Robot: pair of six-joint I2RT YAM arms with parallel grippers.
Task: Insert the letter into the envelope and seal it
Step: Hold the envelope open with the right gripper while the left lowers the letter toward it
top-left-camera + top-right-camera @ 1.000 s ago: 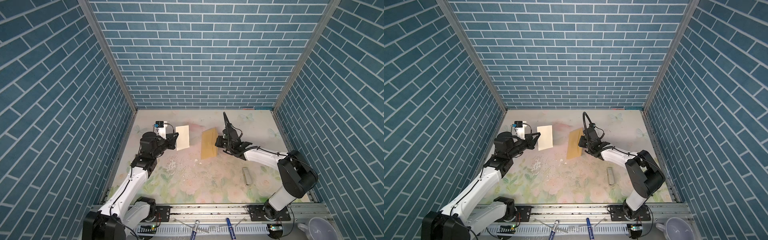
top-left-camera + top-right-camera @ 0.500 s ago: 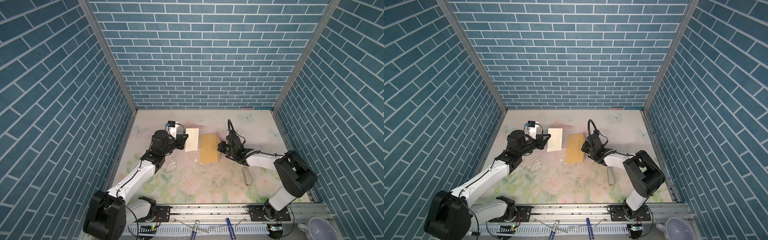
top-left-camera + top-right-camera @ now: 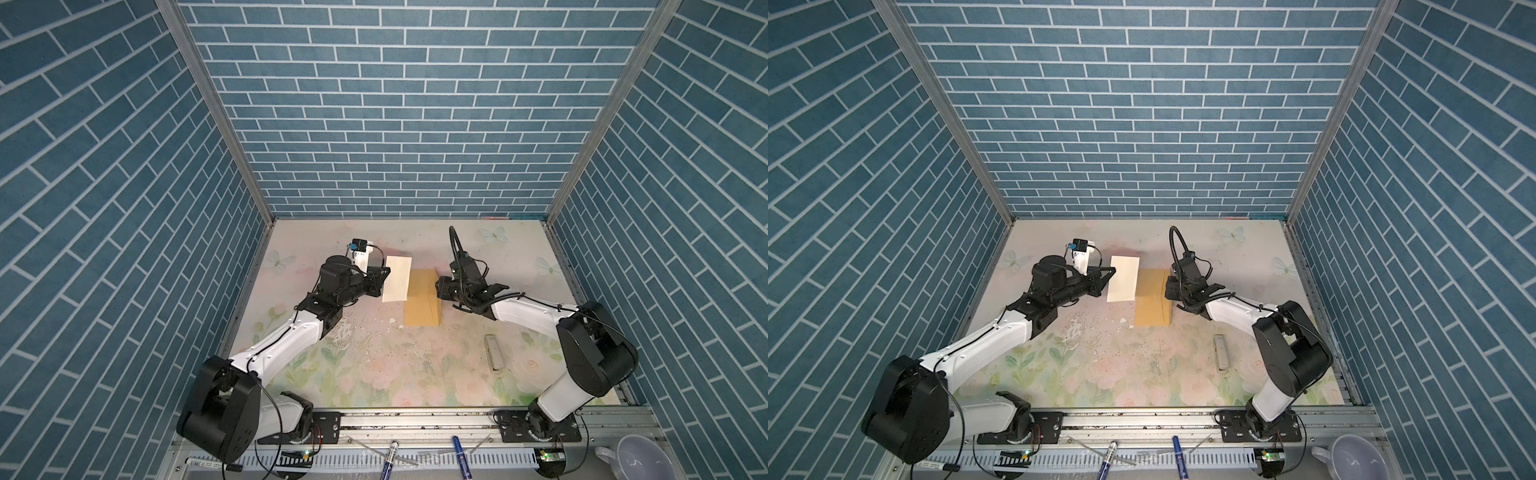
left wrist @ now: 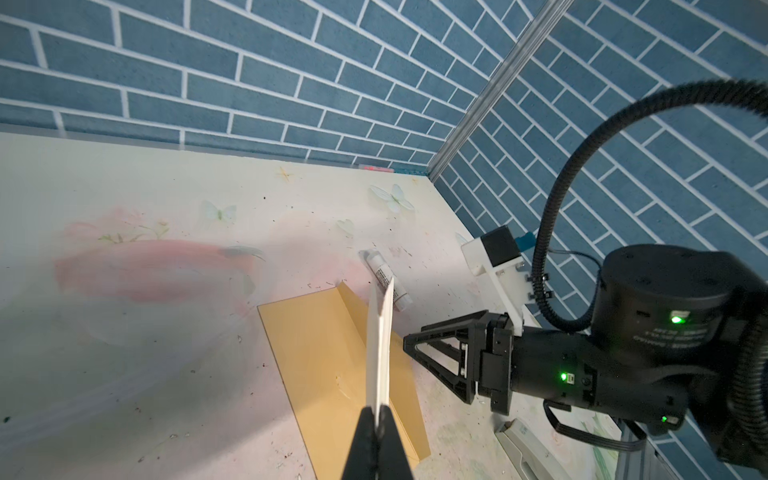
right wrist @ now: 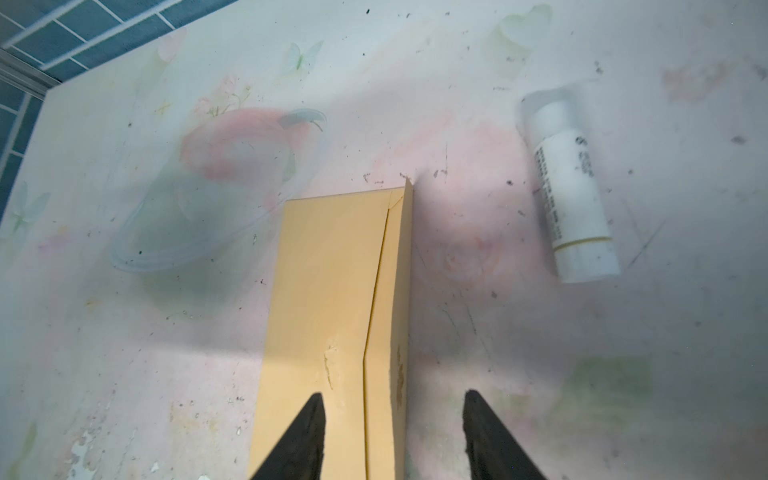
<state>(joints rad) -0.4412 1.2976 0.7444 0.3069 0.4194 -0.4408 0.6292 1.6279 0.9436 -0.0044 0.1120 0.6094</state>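
The mustard-yellow envelope (image 3: 420, 303) (image 3: 1152, 305) lies flat mid-table, its flap standing up along the side nearest my right arm (image 5: 401, 266). My right gripper (image 3: 438, 286) (image 5: 392, 401) is open low over that side. One fingertip hovers over the envelope body and the other over bare table, with nothing between them. My left gripper (image 3: 385, 277) (image 4: 377, 415) is shut on the letter (image 3: 397, 277) (image 4: 380, 345), a pale folded sheet. The letter hangs above the table, over the envelope's (image 4: 320, 357) left edge in both top views.
A white glue stick (image 5: 569, 195) (image 4: 386, 282) lies on the table beyond the envelope. A grey stapler-like bar (image 3: 493, 352) lies at front right. Two pens (image 3: 390, 455) rest on the front rail, and a white cup (image 3: 636, 457) stands at the lower right corner.
My right gripper has opened and released the envelope, which went from held tilted up to lying flat. My left arm carried the letter rightward to the envelope's edge.
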